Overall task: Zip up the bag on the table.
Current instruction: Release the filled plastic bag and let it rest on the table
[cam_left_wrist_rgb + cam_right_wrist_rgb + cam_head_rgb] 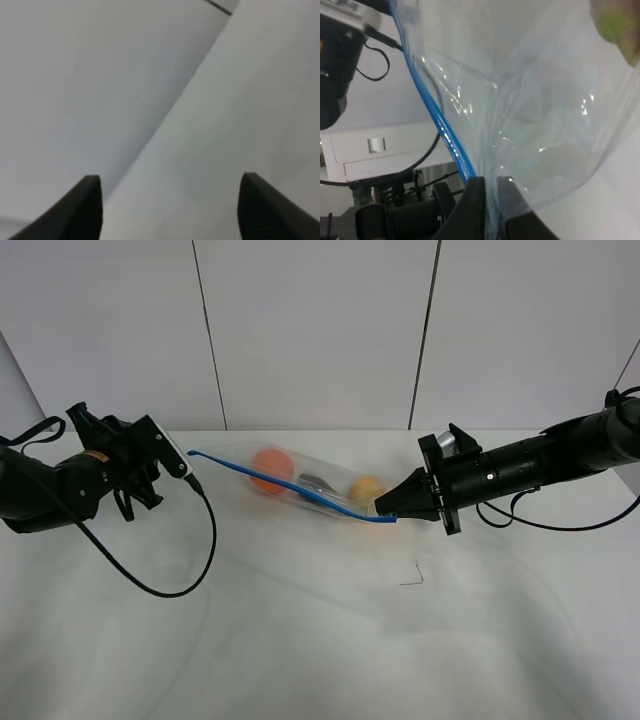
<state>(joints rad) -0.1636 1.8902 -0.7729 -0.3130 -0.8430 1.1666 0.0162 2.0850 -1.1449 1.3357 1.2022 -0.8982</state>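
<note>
Right wrist shows right gripper (490, 189) clenched on the bag (535, 125); left gripper (170, 202) spread wide, empty.

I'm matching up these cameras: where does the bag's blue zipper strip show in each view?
Exterior high: the strip slants across the middle, from near the left arm to the right pincer.
Left wrist: not in it; only the open left pincer shows.
Right wrist: the strip runs from the right pincer toward the left arm.
Shared landmark: the right pincer, shut on the strip's end.

Glossy clear plastic bag (312, 488), matt table (300, 640)
</note>
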